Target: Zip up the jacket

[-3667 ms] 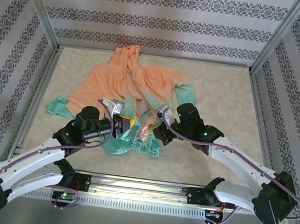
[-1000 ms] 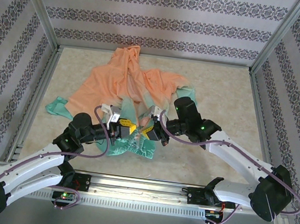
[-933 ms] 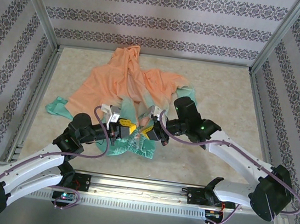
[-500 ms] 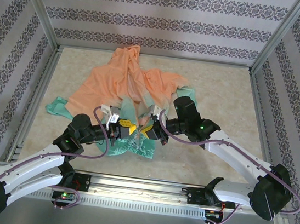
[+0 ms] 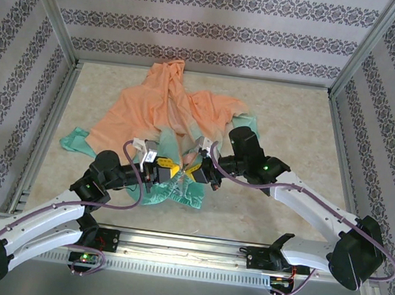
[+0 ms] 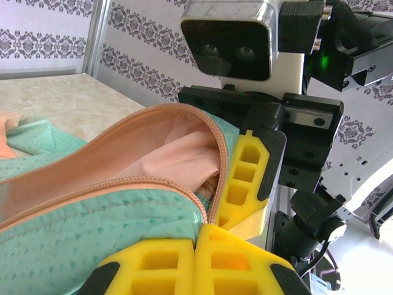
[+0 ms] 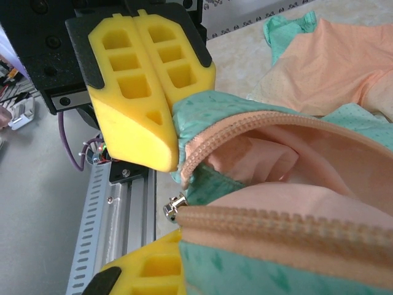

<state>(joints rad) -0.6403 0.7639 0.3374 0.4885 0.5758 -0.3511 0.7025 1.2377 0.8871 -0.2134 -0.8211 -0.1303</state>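
The two pincers are sitting closer together than a few seconds ago, and the green hem (image 5: 177,192) between them is bunching up tighter. The jacket (image 5: 163,106) is lying on the table (image 5: 294,131), with its orange hood at the far end and its green end near the arms.

The left pincer (image 5: 170,169) is squeezing shut on the hem at one side of the opening. The right pincer (image 5: 193,170) is squeezing shut on the hem at the other side. They are facing each other, just beside one another.

The rows of zipper teeth (image 7: 276,230) are running the long way, away from both pincers toward the hood. A little silver piece (image 7: 174,207) is sticking out at the end of the row by the right pincer, so I am thinking the right arm is nearer to it.

I am counting one jacket, two pincers, two rows of teeth and one silver piece.
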